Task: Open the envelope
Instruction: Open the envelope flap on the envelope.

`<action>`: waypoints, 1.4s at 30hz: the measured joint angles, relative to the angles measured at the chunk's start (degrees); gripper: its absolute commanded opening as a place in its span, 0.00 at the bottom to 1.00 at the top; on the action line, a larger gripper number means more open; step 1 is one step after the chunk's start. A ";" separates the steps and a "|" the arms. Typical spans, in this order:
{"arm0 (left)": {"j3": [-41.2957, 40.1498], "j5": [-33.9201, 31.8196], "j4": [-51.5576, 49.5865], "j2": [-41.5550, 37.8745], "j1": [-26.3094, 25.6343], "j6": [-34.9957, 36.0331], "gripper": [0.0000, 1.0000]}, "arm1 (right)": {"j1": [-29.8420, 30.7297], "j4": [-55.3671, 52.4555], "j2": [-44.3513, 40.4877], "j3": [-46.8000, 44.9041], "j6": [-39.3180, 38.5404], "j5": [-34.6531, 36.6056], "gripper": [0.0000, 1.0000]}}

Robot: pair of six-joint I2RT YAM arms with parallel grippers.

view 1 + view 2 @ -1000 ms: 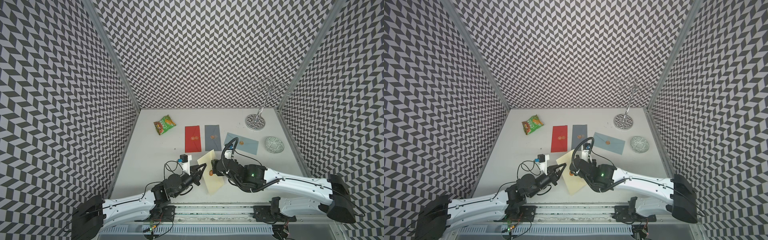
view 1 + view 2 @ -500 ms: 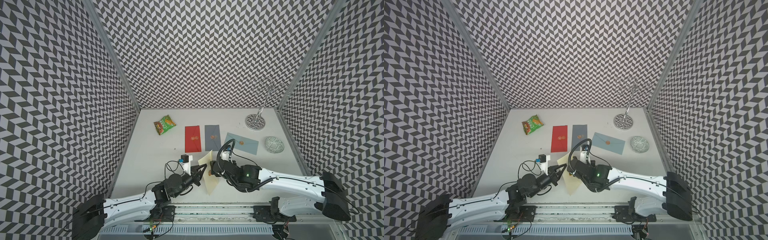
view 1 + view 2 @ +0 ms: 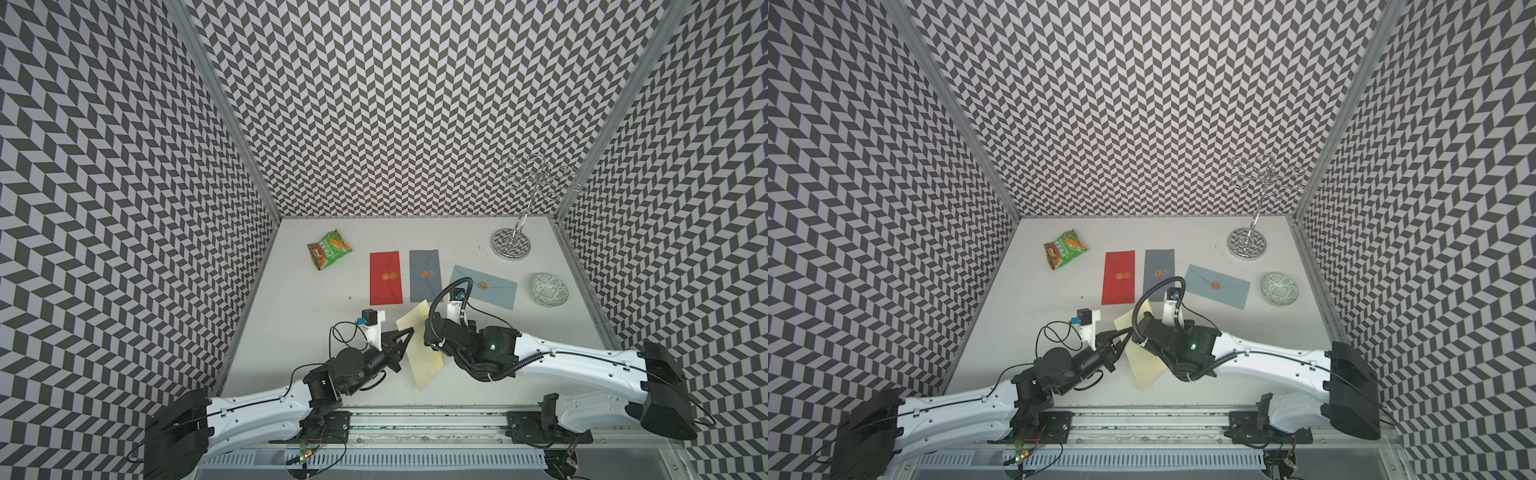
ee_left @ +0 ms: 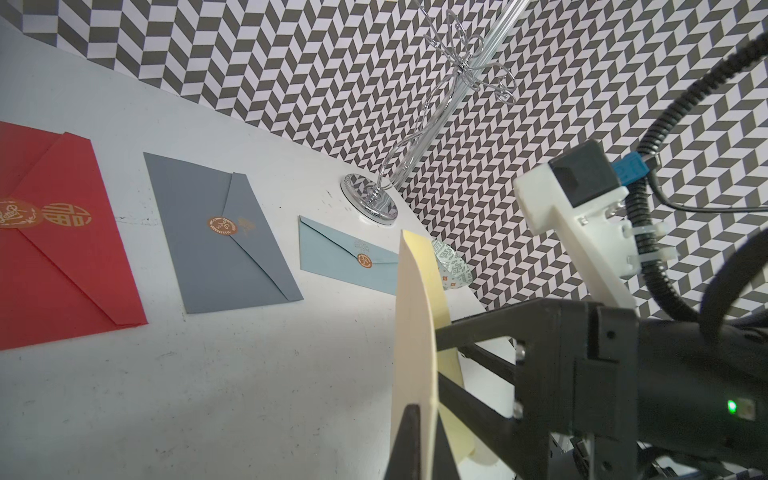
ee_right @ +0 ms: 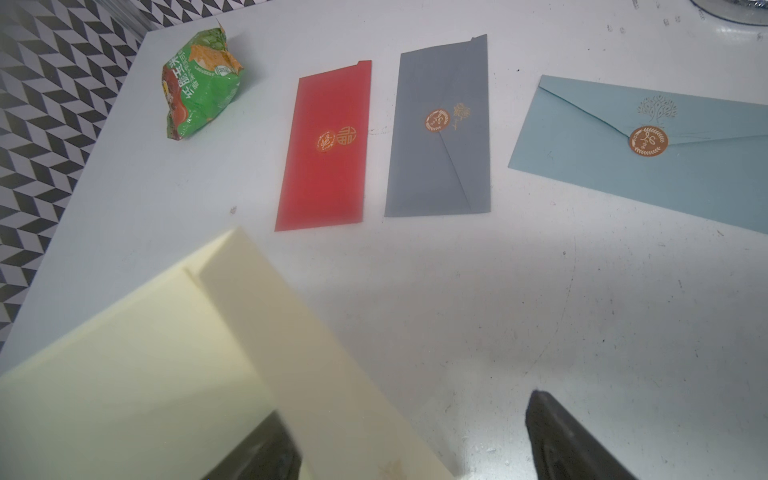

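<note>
The right gripper (image 3: 426, 337) has barely been shifted, and the cream envelope (image 3: 419, 353) looks about the same as before. In both top views it is held at the table's (image 3: 1034, 316) 6 o'clock, below the red envelope (image 3: 1118, 277). In the left wrist view, the left gripper (image 4: 428, 444) is clamped on the cream envelope's edge; the right jaws are spread wide, tips reaching the paper. In the right wrist view, the jaws stand apart, one finger (image 5: 266, 453) against the paper.

Bright overhead light, soft shadows on the table (image 5: 457, 311), envelope (image 5: 145, 353) blurred close up (right wrist view), wide-angle edge stretch.
</note>
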 measured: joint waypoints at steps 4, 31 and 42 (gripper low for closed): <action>-0.02 0.00 0.37 0.00 0.00 -0.02 0.00 | -0.02 1.29 -1.40 -0.92 -1.75 -0.96 0.83; -1.66 16.20 -1.81 -14.08 17.64 -9.44 0.00 | -0.31 40.15 -49.27 -39.17 -35.50 -19.67 0.89; -4.92 31.26 4.57 -21.77 24.13 -16.59 0.00 | -0.31 48.81 -37.22 -39.76 -43.54 -28.28 0.94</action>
